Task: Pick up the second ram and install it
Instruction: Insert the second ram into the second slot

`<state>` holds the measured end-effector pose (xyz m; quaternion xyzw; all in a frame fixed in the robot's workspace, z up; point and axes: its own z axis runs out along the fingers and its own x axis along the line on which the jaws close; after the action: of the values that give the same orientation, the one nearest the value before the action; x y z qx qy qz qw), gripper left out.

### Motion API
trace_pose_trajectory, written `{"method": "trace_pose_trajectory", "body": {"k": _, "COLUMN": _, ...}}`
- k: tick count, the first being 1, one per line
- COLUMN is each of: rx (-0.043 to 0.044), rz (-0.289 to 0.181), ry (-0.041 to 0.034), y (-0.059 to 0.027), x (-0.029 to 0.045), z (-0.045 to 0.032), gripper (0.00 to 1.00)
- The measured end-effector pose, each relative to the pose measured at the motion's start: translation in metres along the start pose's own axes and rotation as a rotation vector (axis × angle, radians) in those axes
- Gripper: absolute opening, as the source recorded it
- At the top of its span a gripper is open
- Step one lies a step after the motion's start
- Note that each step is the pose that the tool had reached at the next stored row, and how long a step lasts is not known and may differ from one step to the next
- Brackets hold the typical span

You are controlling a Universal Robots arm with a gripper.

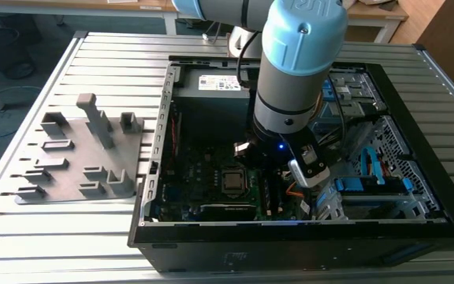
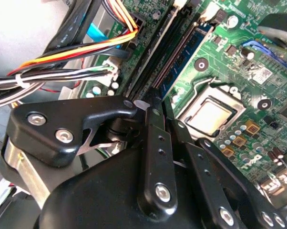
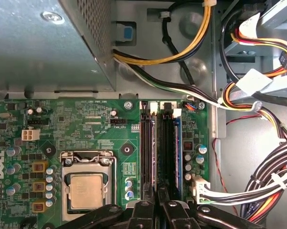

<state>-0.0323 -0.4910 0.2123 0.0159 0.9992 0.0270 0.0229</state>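
Slatted metal table (image 1: 69,236) carries everything you are working over. On the exterior view's left sits a grey holder tray (image 1: 77,171) of upright blocks. To its right lies an open black computer case (image 1: 290,239), and your arm (image 1: 298,71) reaches down into it.

In the first wrist view, a green motherboard (image 3: 86,129) has a square silver processor (image 3: 85,191) toward its left. Right of that run the long black memory slots. The second ram (image 3: 156,152) shows edge-on along one of them as a thin, pale strip. How deeply it is seated cannot be told.

Your claw (image 3: 158,193) is drawn almost closed, its black fingertips (image 3: 150,202) pinching what looks like the stick's narrow top edge.

Judge the stick as light and stiff but fragile. It will not flex, though its board and chips could crack under a skewed push. The best hold is on the flat faces near the upper edge, away from the contacts.

Bundled cables (image 3: 258,181) in yellow, orange, black and white crowd the case's right side, near the slots.
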Motion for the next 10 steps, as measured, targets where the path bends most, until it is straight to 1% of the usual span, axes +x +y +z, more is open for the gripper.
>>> {"method": "trace_pose_trajectory", "body": {"k": 3, "rx": -0.0025, "rz": 0.0, "ry": 0.0001, "y": 0.0, "x": 0.0, "z": -0.0005, "gripper": 0.14}}
{"method": "trace_pose_trajectory", "body": {"k": 10, "rx": -0.0024, "rz": 0.0, "ry": 0.0003, "y": -0.0001, "x": 0.0, "z": 0.0003, "gripper": 0.14}}
